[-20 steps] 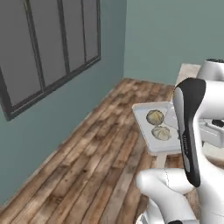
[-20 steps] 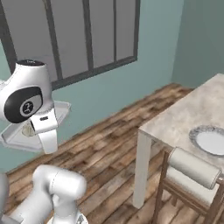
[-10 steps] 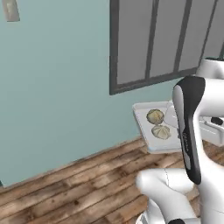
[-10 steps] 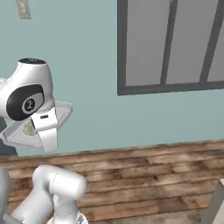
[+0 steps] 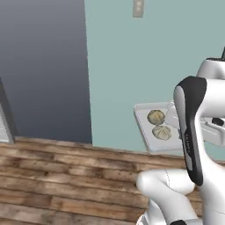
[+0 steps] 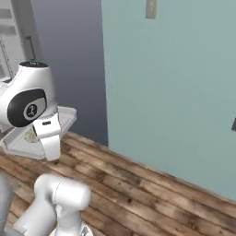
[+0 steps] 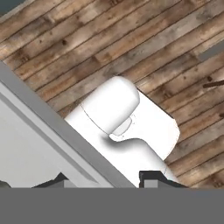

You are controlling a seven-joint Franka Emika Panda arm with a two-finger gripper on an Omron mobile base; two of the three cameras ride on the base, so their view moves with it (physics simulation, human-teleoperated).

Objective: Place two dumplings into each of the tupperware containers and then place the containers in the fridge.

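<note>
A pale grey tupperware container (image 5: 148,134) hangs in the air beside my arm, level, with two tan dumplings (image 5: 155,117) (image 5: 161,132) inside. From the right base view, the container (image 6: 16,144) sits behind my wrist, with one dumpling (image 6: 31,136) partly showing. In the hand view the container's rim (image 7: 52,131) runs diagonally between my fingertips (image 7: 151,177), and my gripper (image 7: 105,181) is shut on it. A tall flat dark grey surface (image 5: 44,66) stands at the left. The other container and dumplings are out of view.
A teal wall (image 5: 145,57) with a light switch (image 5: 138,8) faces me. Wooden floor (image 5: 66,176) lies below. Pale shelving or cabinet fronts (image 6: 7,46) stand at the far left edge.
The whole picture has swung: the window and the table have left the views, and the teal wall and grey surface have come in. The container stays in the same place by the arm.
</note>
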